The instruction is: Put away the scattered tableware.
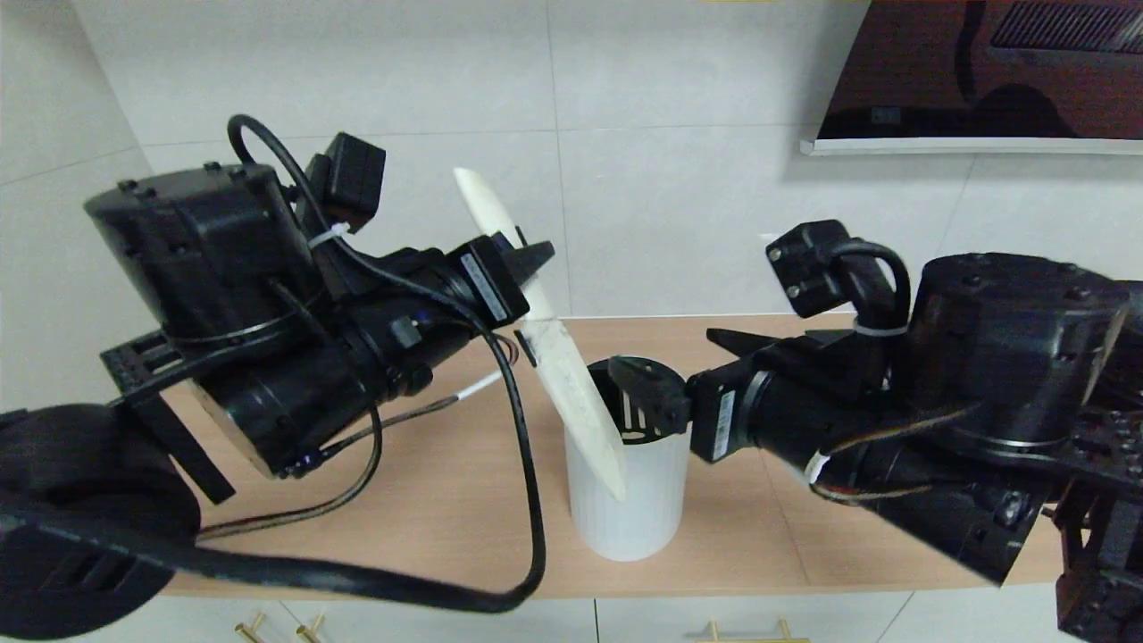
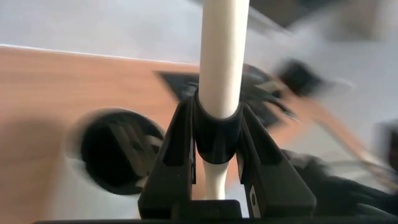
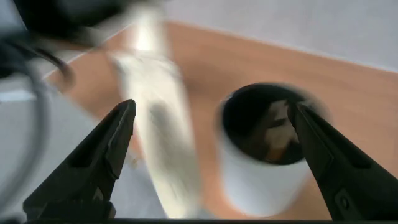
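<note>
**A:** The white knife (image 1: 558, 357) is pinched in the left gripper (image 1: 533, 302). It is tilted, with its lower tip outside the holder (image 1: 629, 500), low against the front wall.

**B:** I'd lift the tip above the rim, centre it, then lower. The right gripper (image 1: 688, 366) is spread wide at the rim.

**A:** The holder's dark inside is hard to make out.

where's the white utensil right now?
Head view, centre: the white utensil is clamped in the left gripper, tilted, its lower end just outside the white holder on the counter, in front of the holder.
</note>
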